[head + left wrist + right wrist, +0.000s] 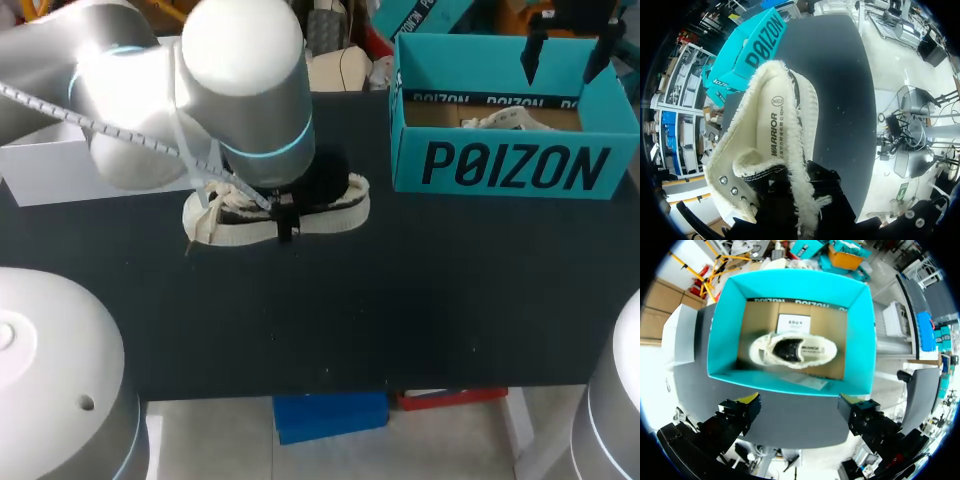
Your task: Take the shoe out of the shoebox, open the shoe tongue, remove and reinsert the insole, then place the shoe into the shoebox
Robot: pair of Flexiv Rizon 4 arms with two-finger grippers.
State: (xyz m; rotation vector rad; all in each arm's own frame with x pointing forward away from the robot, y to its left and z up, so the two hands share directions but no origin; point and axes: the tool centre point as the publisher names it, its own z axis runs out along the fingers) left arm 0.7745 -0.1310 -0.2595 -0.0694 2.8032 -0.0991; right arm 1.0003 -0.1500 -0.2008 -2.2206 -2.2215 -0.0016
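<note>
Left claw (805, 200) is on the white shoe (340, 205), which is held up over the black counter (400, 300) a bit left of middle. It's pinching the shoe. Over at the far right stands the teal shoebox (515, 165) with a second shoe (792, 349) inside — right claw (799, 407) hangs above it, spread wide, holding nothing.

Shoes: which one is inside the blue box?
The shoe lying in the teal shoebox, below the right tool; the other shoe is held above the table by the left tool.
</note>
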